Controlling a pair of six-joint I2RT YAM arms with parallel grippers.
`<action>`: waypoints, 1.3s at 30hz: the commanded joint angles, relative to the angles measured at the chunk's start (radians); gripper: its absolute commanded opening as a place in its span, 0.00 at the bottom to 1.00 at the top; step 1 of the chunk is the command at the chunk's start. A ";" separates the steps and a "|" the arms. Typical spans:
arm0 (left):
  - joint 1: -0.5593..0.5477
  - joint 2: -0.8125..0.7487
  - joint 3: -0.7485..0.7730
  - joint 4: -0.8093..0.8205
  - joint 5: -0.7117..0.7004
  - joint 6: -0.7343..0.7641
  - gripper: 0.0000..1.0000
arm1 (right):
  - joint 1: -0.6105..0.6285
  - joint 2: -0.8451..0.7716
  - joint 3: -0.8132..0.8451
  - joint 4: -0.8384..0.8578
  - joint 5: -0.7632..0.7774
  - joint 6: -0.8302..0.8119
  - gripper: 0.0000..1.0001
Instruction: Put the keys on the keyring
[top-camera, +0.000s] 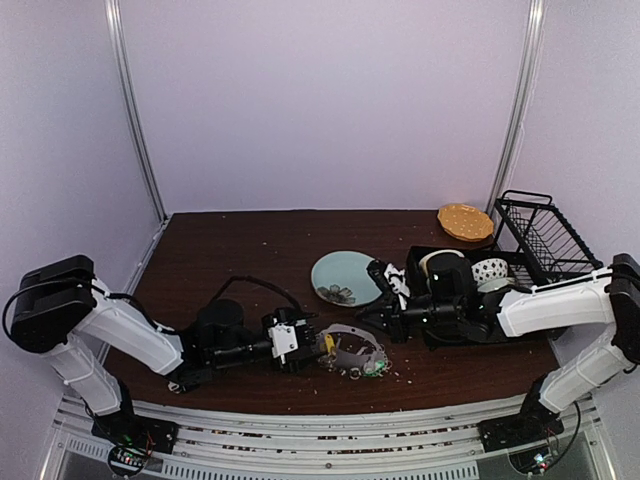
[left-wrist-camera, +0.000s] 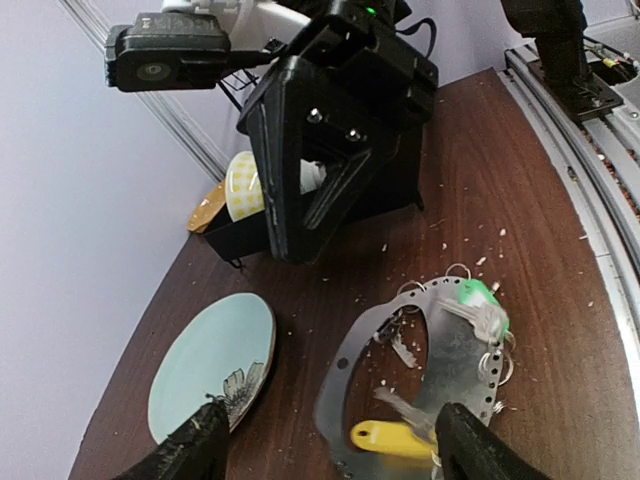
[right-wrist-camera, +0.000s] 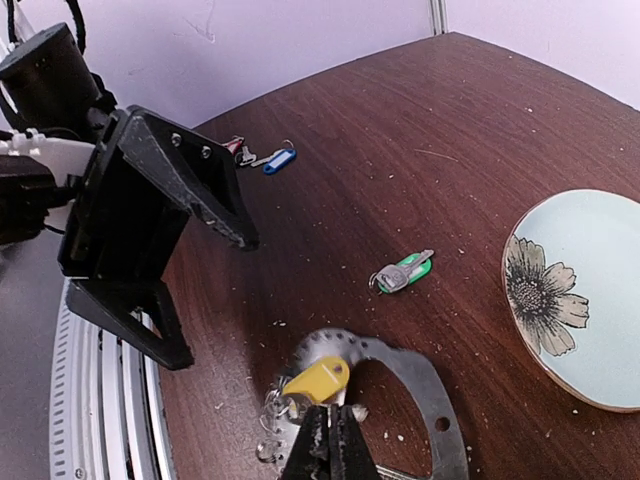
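Keyring (left-wrist-camera: 455, 355) lies flat on the dark table (right-wrist-camera: 400, 130), just in front of you between the two arms, close beside the pale green plate (right-wrist-camera: 590, 330).

Your left gripper (left-wrist-camera: 330, 425) hangs low over the ring's near end with its jaws spread wide and nothing in them. The yellow-tagged key (left-wrist-camera: 392, 438) sits on the ring between those fingers, closer to the right-hand one.

At the ring's far edge a green tag (left-wrist-camera: 478, 300) rests among a cluster of small wire rings.

Your right gripper (right-wrist-camera: 335, 425) has its jaws pressed tight together, tips in the air, clear of the ring and the yellow tag. They do not pinch the metal but only hover above the table.

A green-tagged key (right-wrist-camera: 403, 273) lies loose on the wood, apart from the ring, and a blue-tagged key (right-wrist-camera: 276, 160) sits well away, beyond your left gripper.
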 joint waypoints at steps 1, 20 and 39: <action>0.008 -0.080 0.023 -0.110 0.083 -0.065 0.73 | 0.000 0.013 0.013 -0.002 0.026 -0.043 0.00; 0.238 -0.149 0.146 -0.513 -0.204 -0.621 0.65 | 0.029 0.072 0.154 -0.353 0.232 0.004 0.01; 0.700 -0.231 0.397 -1.560 -0.180 -1.084 0.62 | 0.013 0.013 0.192 -0.356 0.320 -0.109 0.22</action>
